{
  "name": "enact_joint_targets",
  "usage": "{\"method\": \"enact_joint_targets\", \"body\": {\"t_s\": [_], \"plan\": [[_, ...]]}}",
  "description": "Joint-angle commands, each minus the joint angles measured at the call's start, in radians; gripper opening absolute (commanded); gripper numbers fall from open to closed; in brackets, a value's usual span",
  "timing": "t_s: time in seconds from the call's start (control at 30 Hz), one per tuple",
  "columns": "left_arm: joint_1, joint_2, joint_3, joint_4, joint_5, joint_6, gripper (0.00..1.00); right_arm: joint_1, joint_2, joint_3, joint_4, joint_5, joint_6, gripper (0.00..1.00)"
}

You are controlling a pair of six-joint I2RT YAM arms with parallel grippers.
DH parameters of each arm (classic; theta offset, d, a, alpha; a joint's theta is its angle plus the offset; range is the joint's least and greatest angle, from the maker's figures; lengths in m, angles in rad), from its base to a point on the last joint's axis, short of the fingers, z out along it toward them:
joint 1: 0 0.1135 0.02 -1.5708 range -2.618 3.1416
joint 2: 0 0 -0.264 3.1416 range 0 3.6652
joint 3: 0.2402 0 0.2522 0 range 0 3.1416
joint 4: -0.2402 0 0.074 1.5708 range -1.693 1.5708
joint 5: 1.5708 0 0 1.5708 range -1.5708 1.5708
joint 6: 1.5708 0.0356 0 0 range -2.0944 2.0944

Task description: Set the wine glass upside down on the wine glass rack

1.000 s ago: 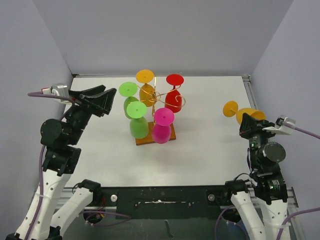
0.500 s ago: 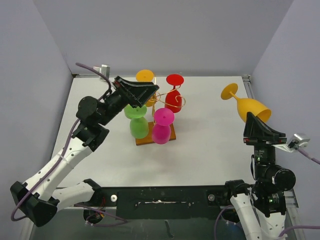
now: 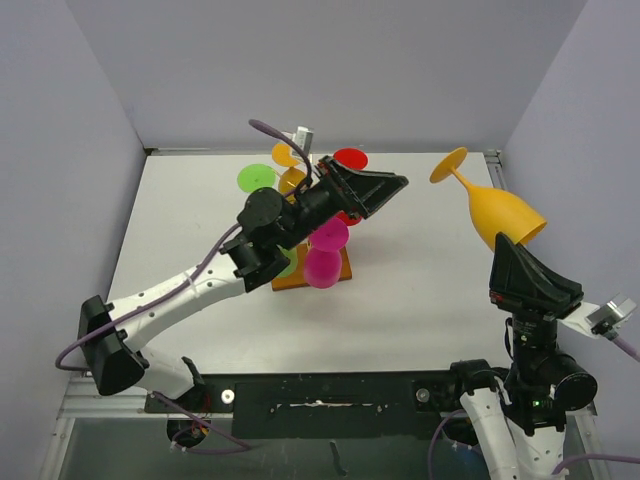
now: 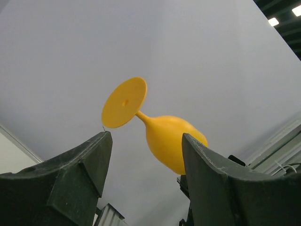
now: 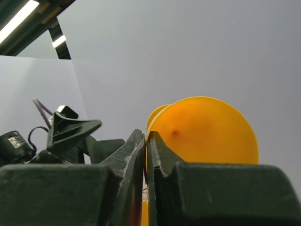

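Wine glass: the orange wine glass (image 3: 503, 210) is in the air over the right side of the tabletop (image 3: 420, 230), well apart from the rack. It is tilted, with its foot up and to the left.
Right gripper: your right gripper (image 3: 512, 240) is pinched tight on the wall of the bowl at its rim, from below.
Left gripper: your left gripper (image 3: 388, 185) hangs above the wine glass rack (image 3: 345, 270). Its fingers are spread and point at the glass without touching it.
Rack: hung glasses (image 3: 323, 268) crowd it, and your left arm hides which scroll is free.
Step in hand: this looks like a handover to your left side.
Doing it well: bring the stem squarely between the spread fingers and close just under the foot. Loosen the right only once the left has it firm.
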Motion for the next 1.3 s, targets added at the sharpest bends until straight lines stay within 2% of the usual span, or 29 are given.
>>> {"method": "enact_joint_targets", "body": {"t_s": [0.0, 0.27, 0.57, 0.67, 1.0, 1.1, 1.27], "plan": [[-0.065, 0.068, 0.097, 0.092, -0.084, -0.055, 0.59, -0.002, -0.005, 0.004, 0.149, -0.051, 0.027, 0.00], [-0.136, 0.169, 0.149, 0.159, -0.154, -0.100, 0.59, -0.003, 0.005, -0.031, 0.224, -0.107, 0.054, 0.00], [-0.172, 0.202, 0.121, 0.235, -0.259, -0.158, 0.58, -0.002, 0.028, -0.047, 0.250, -0.136, 0.087, 0.00], [-0.172, 0.208, 0.116, 0.254, -0.268, -0.153, 0.47, -0.002, 0.040, -0.051, 0.253, -0.175, 0.080, 0.00], [-0.172, 0.223, 0.131, 0.240, -0.321, -0.159, 0.45, -0.003, 0.079, -0.085, 0.312, -0.268, 0.104, 0.00], [-0.171, 0.227, 0.139, 0.238, -0.332, -0.163, 0.38, -0.002, 0.093, -0.082, 0.326, -0.308, 0.106, 0.00], [-0.170, 0.224, 0.145, 0.242, -0.334, -0.165, 0.34, -0.002, 0.112, -0.084, 0.353, -0.392, 0.112, 0.00]]}}
